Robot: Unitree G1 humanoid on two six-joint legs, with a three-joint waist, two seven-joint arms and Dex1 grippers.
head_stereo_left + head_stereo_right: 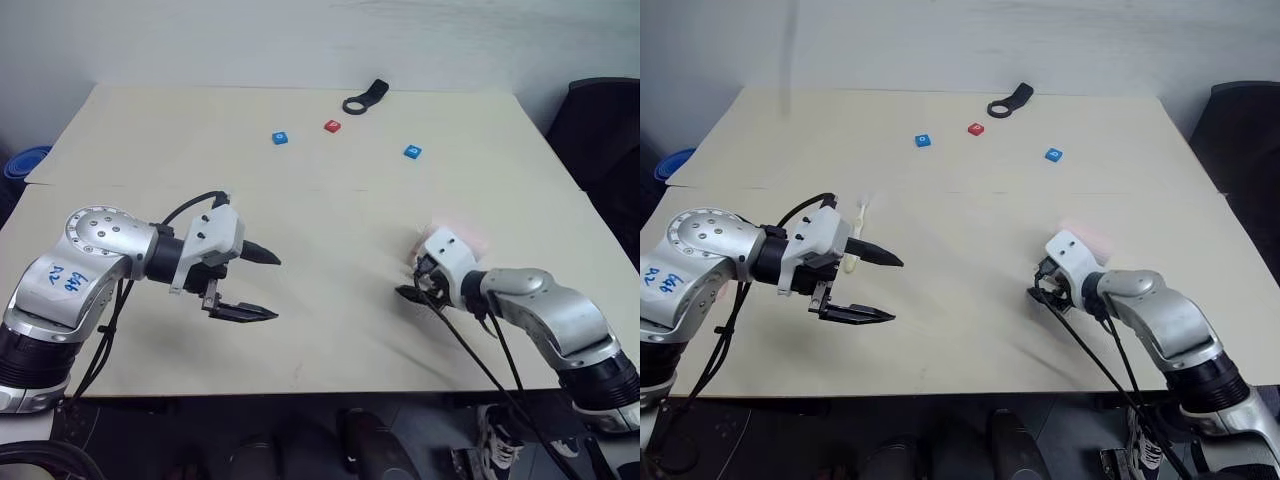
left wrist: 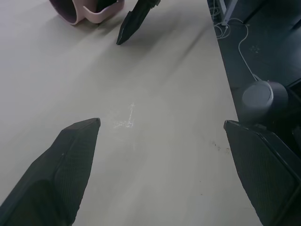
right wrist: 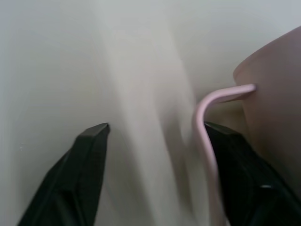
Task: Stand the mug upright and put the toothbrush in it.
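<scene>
The pale pink mug (image 2: pixel 89 12) seems to lie on its side at the right of the table, mostly hidden behind my right gripper (image 1: pixel 412 288). In the right wrist view the open jaws straddle the mug's thin loop handle (image 3: pixel 201 117): one finger (image 3: pixel 240 174) sits by the mug's wall, the other (image 3: pixel 84 174) stands well clear. The toothbrush (image 1: pixel 861 212), white and pale yellow, lies flat on the left side, partly covered by my left gripper (image 1: pixel 278 288). That gripper hovers above the table with its jaws wide open and nothing between them.
Two blue cubes (image 1: pixel 280 138) (image 1: pixel 412 152), a red cube (image 1: pixel 333 126) and a black ring-shaped tool (image 1: pixel 365 98) lie at the far side of the table (image 1: pixel 330 220). A dark chair (image 1: pixel 600 130) stands past the right edge. A blue object (image 1: pixel 25 160) sits off the left edge.
</scene>
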